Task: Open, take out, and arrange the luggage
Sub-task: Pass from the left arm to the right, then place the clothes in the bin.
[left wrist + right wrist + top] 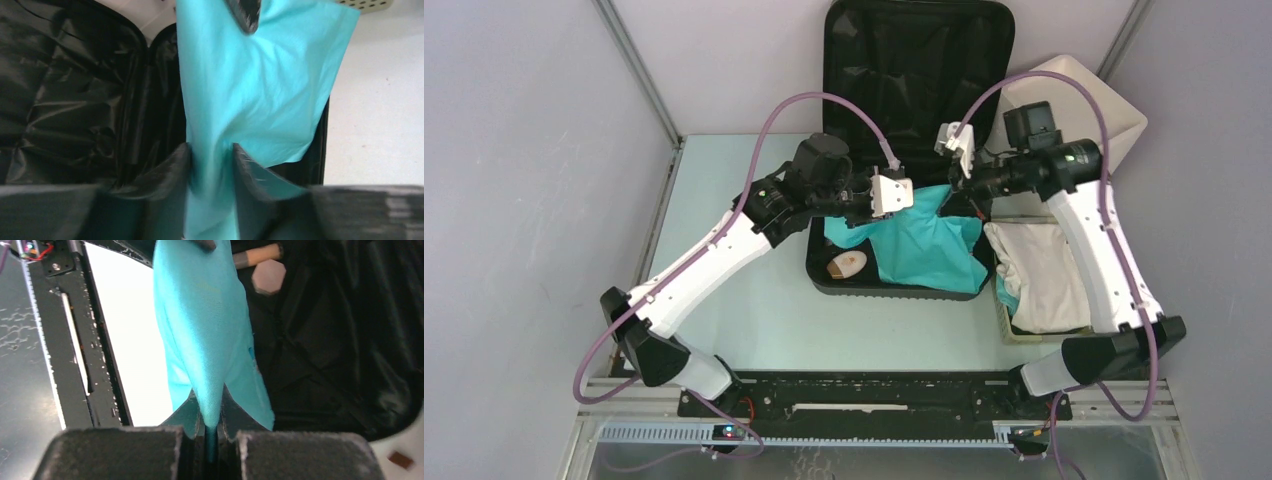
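The luggage is a black suitcase lying open on the table, its lid standing up at the back and black lining showing inside. A teal cloth hangs over the suitcase base, stretched between both grippers. My left gripper is at the cloth's left top corner, jaws apart, with the cloth running loosely between them. My right gripper is shut on the cloth's right top edge, pinching a bunched fold.
A small beige and white item lies in the suitcase base at the left. A pale yellow slatted basket holding white cloth stands right of the suitcase. A white box sits at the back right.
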Robot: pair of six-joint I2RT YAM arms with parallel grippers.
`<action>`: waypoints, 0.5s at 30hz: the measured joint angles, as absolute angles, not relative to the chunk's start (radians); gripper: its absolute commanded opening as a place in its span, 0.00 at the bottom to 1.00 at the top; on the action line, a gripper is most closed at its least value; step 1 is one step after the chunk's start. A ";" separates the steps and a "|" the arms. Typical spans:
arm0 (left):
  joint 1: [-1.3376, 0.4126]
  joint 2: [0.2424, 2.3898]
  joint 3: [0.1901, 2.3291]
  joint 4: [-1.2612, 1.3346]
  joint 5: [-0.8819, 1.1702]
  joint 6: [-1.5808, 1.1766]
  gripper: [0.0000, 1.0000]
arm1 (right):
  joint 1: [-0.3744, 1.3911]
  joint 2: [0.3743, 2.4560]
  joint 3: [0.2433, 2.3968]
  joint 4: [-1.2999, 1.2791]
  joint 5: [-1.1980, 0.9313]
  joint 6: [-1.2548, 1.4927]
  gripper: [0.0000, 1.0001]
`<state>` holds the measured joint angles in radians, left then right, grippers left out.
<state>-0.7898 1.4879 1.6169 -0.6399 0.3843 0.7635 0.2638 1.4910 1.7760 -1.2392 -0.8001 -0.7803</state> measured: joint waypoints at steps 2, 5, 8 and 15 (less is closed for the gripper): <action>-0.792 1.478 1.617 -0.625 0.358 0.731 0.68 | 0.255 1.454 1.802 -1.258 -0.764 -0.780 0.00; -0.791 1.451 1.617 -0.607 0.319 0.675 0.83 | 0.223 1.392 1.844 -1.280 -0.742 -0.776 0.00; -0.790 1.382 1.586 -0.570 0.287 0.619 0.92 | 0.155 1.314 1.872 -1.299 -0.769 -0.770 0.00; -0.788 1.097 1.344 -0.473 0.184 0.556 1.00 | -0.054 1.169 1.880 -1.336 -0.837 -0.752 0.00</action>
<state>-0.7876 1.0969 1.3437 -0.4732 0.1837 0.5564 -0.0544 1.1694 1.8801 -1.3357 -0.8368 -0.7521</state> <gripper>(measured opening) 0.994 0.054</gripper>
